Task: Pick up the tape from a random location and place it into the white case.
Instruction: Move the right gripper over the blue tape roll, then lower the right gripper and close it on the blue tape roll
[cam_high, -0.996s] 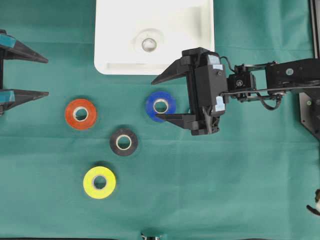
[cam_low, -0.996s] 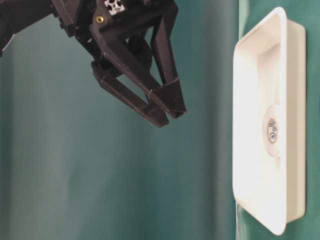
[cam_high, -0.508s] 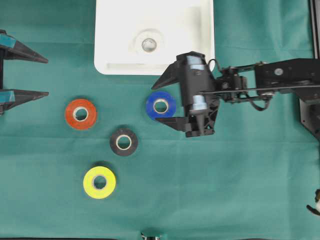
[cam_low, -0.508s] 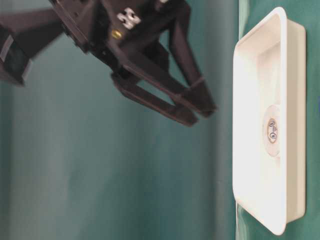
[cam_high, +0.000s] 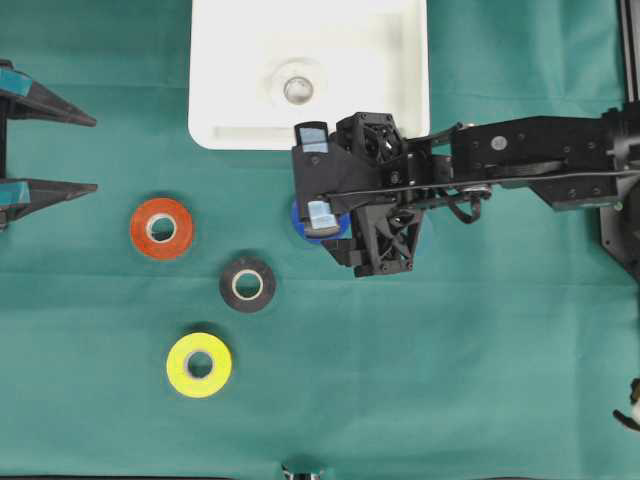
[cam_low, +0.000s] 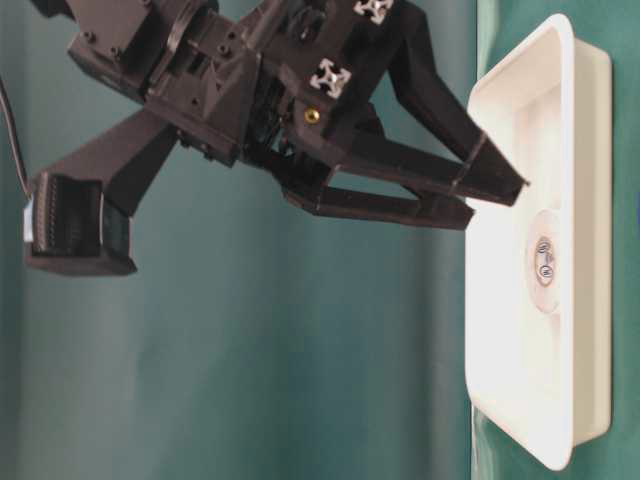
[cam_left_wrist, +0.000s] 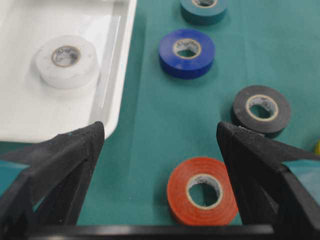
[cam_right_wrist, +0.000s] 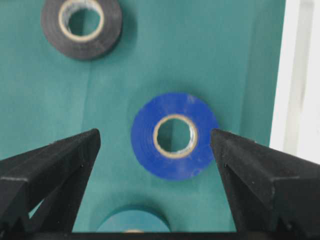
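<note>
The white case (cam_high: 230, 60) lies at the top middle, with a white tape roll (cam_high: 297, 88) inside it. On the green cloth lie an orange tape (cam_high: 161, 227), a black tape (cam_high: 247, 284) and a yellow tape (cam_high: 199, 364). My right arm (cam_high: 385, 205) hangs over the blue tape (cam_high: 297, 220) and covers most of it. In the right wrist view, my right gripper (cam_right_wrist: 155, 134) is open and points down, with one finger on each side of the blue tape (cam_right_wrist: 175, 136) and above it. My left gripper (cam_high: 45, 145) stands open and empty at the left edge, near the orange tape (cam_left_wrist: 202, 197).
A teal tape (cam_right_wrist: 131, 220) lies close beside the blue one, under my right wrist, and also shows in the left wrist view (cam_left_wrist: 203, 9). The case's rim (cam_right_wrist: 295, 75) runs just right of the blue tape. The black tape (cam_right_wrist: 81, 26) lies farther off.
My right gripper has turned, dropped and tipped downward, from beside the blue tape to right over it. Its jaws stay wide. The left arm and all tapes have not moved.
</note>
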